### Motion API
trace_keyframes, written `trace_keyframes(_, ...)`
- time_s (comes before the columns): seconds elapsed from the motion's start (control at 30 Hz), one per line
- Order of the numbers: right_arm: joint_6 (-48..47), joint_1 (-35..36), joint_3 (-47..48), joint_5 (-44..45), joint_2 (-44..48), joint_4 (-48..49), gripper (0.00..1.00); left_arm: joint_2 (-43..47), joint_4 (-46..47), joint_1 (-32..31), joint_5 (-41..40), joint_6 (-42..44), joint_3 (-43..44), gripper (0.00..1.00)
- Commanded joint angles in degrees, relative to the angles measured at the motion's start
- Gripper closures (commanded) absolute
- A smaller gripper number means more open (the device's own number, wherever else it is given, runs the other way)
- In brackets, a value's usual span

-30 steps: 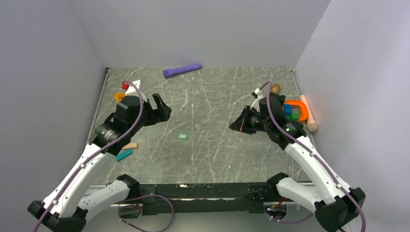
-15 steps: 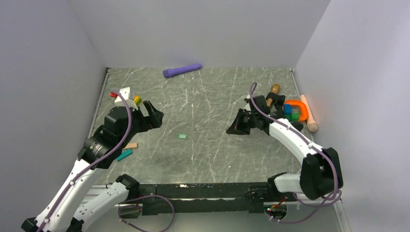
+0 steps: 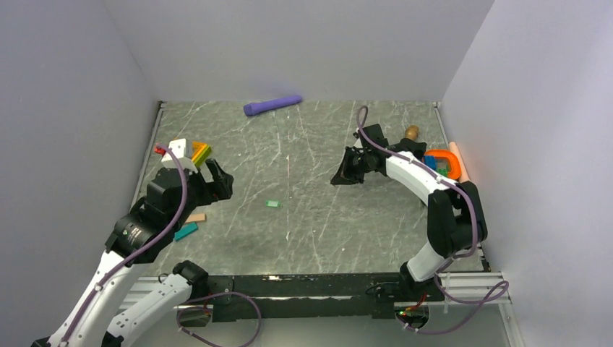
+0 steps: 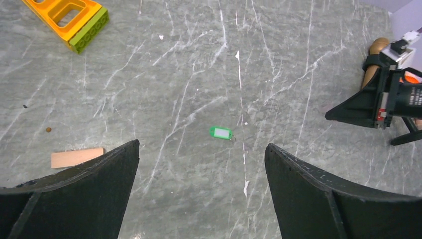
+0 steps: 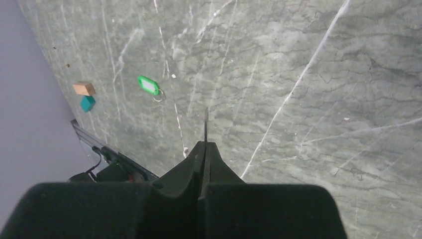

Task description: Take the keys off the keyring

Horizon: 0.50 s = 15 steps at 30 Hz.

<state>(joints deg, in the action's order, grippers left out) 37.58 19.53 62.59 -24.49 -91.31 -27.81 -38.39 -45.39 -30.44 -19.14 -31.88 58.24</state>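
Observation:
The keys point(image 3: 272, 204), a tiny flat bright-green oblong with a small wire ring at one end, lie on the grey marble table near its middle. The left wrist view shows the keys point(image 4: 221, 133) ahead of my wide-open, empty left gripper point(image 4: 201, 144). From above, my left gripper point(image 3: 220, 177) hangs to their left. My right gripper point(image 3: 337, 180) is off to their upper right. It is shut point(image 5: 205, 143), with a thin dark metal sliver point(image 5: 206, 124) sticking out between the fingertips. The keys point(image 5: 149, 85) lie to its lower left.
A purple cylinder point(image 3: 272, 105) lies at the back. A yellow-and-green brick point(image 3: 200, 152) sits behind my left arm. A tan block point(image 3: 194, 217) and a teal block point(image 3: 185, 231) lie at the left. An orange ring with small blocks point(image 3: 442, 163) and a wooden peg point(image 3: 410, 133) are at the right wall.
My left arm has drawn back toward the near left. The right arm has folded at the elbow, carrying its shut gripper slightly away and leftward. The green piece has not moved.

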Motion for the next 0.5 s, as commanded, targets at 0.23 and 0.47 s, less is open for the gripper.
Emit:
trace_keyframes(0.23, -2.33, -0.24, 4.11, -2.15, -2.63, -0.66, 0.99, 0.51, 0.9, 0.21, -2.14, 2.24, 1.86, 0.01)
trace_keyframes(0.47, -2.65, -0.19, 5.14, -0.54, -0.3, -2.4, 0.06, -1.08, 2.15, 0.2, -1.67, 3.14, 2.68, 0.01)
